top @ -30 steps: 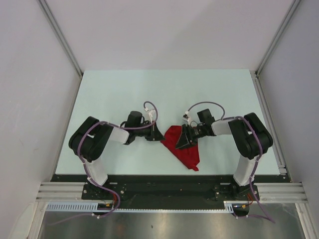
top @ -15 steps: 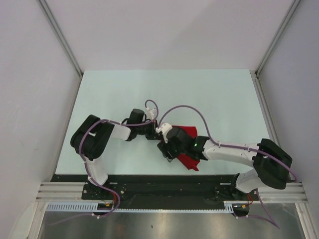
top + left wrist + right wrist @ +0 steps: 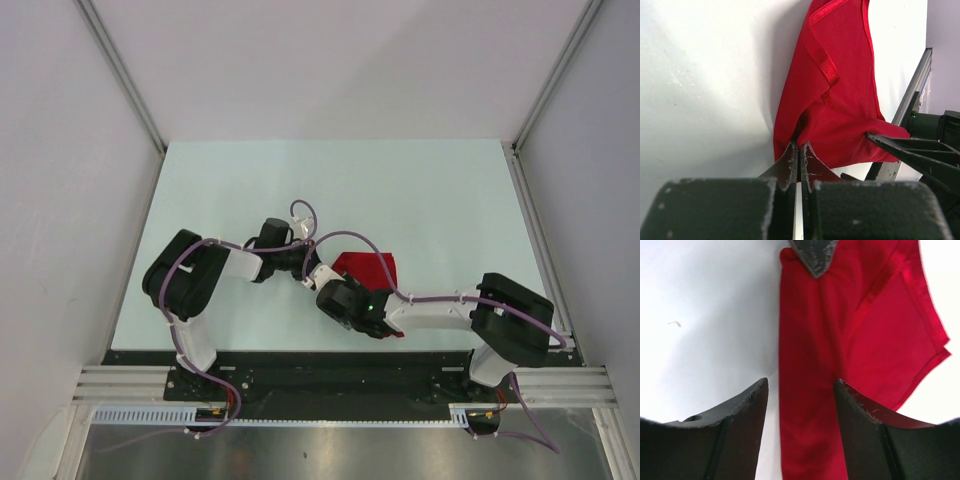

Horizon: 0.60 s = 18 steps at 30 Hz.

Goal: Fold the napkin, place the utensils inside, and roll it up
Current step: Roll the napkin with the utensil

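The red napkin (image 3: pixel 366 268) lies folded and bunched on the pale table, with a long rolled fold along its left side. My left gripper (image 3: pixel 306 271) is shut on the napkin's left corner (image 3: pixel 790 131). My right gripper (image 3: pixel 326 287) is open and straddles the long fold (image 3: pixel 807 405), one finger (image 3: pixel 747 405) over bare table, the other over cloth. The left gripper's tip (image 3: pixel 815 257) shows at the top of the right wrist view. A right finger (image 3: pixel 905 147) shows by the cloth in the left wrist view. The orange utensils are out of view.
The pale green table (image 3: pixel 250 190) is walled by grey panels and metal rails (image 3: pixel 535 230). The right arm (image 3: pixel 440 310) stretches low along the near edge. A purple cable (image 3: pixel 345 240) loops over the napkin's right side.
My right arm has swung from the napkin's right side across the near edge to its left end. The napkin has shifted and bunched. The left gripper has stayed at the left corner.
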Available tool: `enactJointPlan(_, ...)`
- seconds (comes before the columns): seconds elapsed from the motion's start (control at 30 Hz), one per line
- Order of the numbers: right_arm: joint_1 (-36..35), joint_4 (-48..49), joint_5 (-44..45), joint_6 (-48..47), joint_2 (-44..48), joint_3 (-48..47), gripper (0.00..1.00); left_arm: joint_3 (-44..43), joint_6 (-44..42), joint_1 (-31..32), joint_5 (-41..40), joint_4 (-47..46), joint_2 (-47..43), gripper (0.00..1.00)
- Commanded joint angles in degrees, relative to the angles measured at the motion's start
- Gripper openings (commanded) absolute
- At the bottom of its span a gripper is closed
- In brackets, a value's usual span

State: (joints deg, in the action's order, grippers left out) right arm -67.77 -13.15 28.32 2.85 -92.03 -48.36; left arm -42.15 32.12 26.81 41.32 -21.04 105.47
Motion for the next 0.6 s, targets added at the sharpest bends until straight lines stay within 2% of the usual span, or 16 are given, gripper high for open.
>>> enactJointPlan(0.0,-0.6,1.3,5.1,-2.1,2.5,-0.9,0.61,-1.1,-0.6,-0.4,0.1,2.5,0.9,0.0)
enactJointPlan(0.3,1.4,2.2,0.0,-2.5,2.9,0.9,0.61,-1.4,-0.5,-0.4,0.0,2.8,0.9,0.0)
enactJointPlan(0.57,4.0,0.2,-9.0,0.0,-0.3,-0.2,0.5,-1.8,-0.4,-0.4,-0.2,3.4,0.4,0.0)
